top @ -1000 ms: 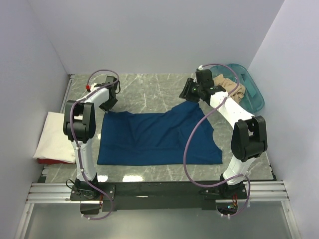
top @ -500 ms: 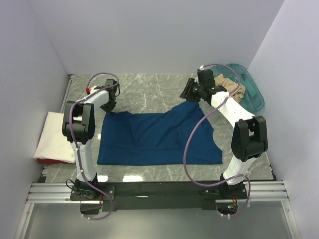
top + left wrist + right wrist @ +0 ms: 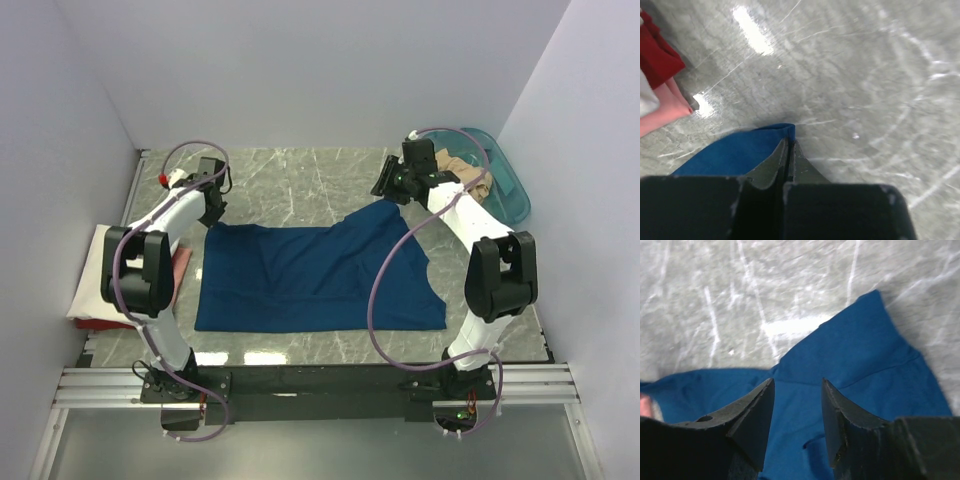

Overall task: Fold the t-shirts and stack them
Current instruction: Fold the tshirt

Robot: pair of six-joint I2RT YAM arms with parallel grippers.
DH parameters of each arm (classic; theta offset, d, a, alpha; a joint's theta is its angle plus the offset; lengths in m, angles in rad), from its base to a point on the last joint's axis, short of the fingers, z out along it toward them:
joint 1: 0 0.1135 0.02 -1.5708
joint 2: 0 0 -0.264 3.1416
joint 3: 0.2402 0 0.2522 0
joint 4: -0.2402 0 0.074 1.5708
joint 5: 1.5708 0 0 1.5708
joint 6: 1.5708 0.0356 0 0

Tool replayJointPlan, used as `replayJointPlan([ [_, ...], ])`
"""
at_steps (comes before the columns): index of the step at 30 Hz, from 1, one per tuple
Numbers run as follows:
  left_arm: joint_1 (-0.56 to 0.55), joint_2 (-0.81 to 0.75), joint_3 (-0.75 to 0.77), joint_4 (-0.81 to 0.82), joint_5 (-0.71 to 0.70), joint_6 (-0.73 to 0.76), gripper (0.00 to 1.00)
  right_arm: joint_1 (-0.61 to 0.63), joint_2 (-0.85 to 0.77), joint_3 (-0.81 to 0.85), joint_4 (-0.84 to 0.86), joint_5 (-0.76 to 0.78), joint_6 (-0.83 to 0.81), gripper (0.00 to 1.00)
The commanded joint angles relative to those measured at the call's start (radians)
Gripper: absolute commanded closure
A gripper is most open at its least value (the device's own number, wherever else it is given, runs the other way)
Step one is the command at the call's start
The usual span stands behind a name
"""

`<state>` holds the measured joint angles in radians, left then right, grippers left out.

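A dark navy t-shirt (image 3: 320, 275) lies spread flat mid-table. My left gripper (image 3: 211, 212) sits at its far left corner, shut on the blue cloth's tip (image 3: 789, 131); in the left wrist view the fingers (image 3: 790, 150) meet with the fabric pinched between them. My right gripper (image 3: 384, 190) hovers open over the shirt's raised far right corner (image 3: 855, 360), with cloth below its spread fingers (image 3: 752, 412) and nothing gripped. A cream-white t-shirt (image 3: 100, 275) lies folded at the left edge. A tan-beige t-shirt (image 3: 466, 176) is bundled in the tub.
The teal translucent tub (image 3: 505, 190) stands at the far right by the wall. Red and pink cloth (image 3: 660, 60) lies under the cream shirt, near my left arm's elbow. Walls close in on three sides of the grey marble table (image 3: 300, 185).
My left gripper has shut on the shirt's far left corner, and that arm's elbow has swung out to the left. The right gripper has shifted slightly right and stays open.
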<state>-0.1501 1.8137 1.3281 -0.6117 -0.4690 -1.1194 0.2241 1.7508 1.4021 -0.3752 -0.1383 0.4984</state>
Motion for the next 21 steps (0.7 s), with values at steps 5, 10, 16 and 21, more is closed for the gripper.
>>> replayJointPlan([
  [5, 0.000, -0.060, -0.033, 0.049, -0.016, 0.030, 0.99, -0.037, 0.108, 0.098, -0.031, 0.126, -0.063, 0.49],
  [10, 0.000, -0.063, -0.049, 0.063, 0.000, 0.041, 0.99, -0.091, 0.205, 0.175, -0.037, 0.132, -0.078, 0.46],
  [16, 0.000, -0.063, -0.061, 0.073, 0.006, 0.055, 0.99, -0.132, 0.349, 0.317, -0.076, 0.083, -0.093, 0.43],
  [21, 0.000, -0.056, -0.064, 0.084, 0.007, 0.061, 0.99, -0.138, 0.438, 0.399, -0.103, 0.034, -0.095, 0.43],
])
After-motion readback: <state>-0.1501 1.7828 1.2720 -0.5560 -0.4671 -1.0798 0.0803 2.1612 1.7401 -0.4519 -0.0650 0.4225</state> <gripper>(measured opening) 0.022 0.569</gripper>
